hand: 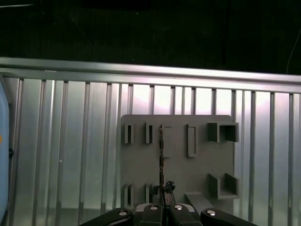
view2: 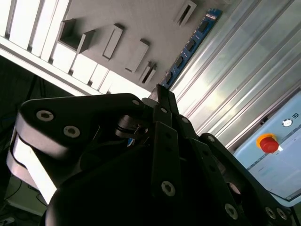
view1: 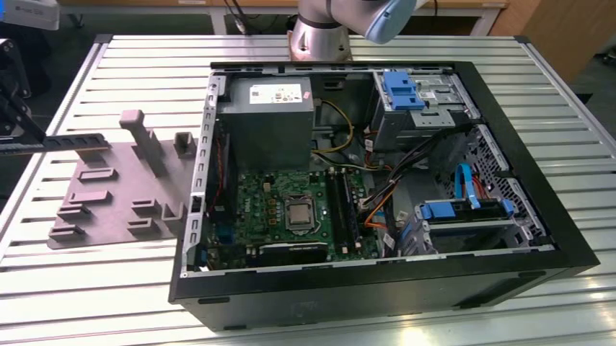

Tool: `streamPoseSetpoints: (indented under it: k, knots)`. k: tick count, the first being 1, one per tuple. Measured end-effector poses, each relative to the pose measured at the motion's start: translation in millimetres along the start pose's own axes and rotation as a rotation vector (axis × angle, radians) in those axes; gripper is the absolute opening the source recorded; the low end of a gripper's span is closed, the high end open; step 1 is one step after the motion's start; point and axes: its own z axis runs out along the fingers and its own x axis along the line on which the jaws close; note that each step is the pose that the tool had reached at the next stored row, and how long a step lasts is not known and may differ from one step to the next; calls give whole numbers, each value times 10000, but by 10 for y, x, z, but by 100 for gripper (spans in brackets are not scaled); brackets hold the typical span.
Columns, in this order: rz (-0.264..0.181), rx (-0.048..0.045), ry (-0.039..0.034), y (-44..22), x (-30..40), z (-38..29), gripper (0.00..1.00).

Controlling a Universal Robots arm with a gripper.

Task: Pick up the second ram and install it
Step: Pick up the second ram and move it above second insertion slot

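- Far over on the exterior view's left, the gripper (view1: 23,140) hangs above the table (view1: 86,288), well away from the case (view1: 385,292).
- Its fingers are pressed together on one end of the ram (view1: 72,140), pinching it.
- I think it holds the end so that the long edge stays free to go into a slot.
- The ram is level and sticks out from the gripper toward the tray (view1: 106,194), over the tray's far edge.
- It looks lifted well above the tray.
- In the second wrist view the ram (view2: 190,47) runs straight out from the gripper (view2: 160,92), with its little chips in a row.
- In the first wrist view the ram (hand: 161,150) is a thin line over the tray (hand: 178,127), with the gripper (hand: 162,197) at its near end.
- The tray has grey blocks that stand up, most likely to keep parts on edge so they are easy to grab.
- Next comes the case, lying on its side with the open side up, so an arm can reach down inside.
- The green board (view1: 279,194) lies flat in the case.
- Its long black slots (view1: 342,209) are where a ram goes, and they are well apart from the ram now, so it is not put in yet.
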Motion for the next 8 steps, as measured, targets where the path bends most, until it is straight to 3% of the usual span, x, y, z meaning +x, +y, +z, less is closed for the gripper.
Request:
streamPoseSetpoints:
  k: [8]
  knots:
    - [0,1,-1,2,-4,-56,11]
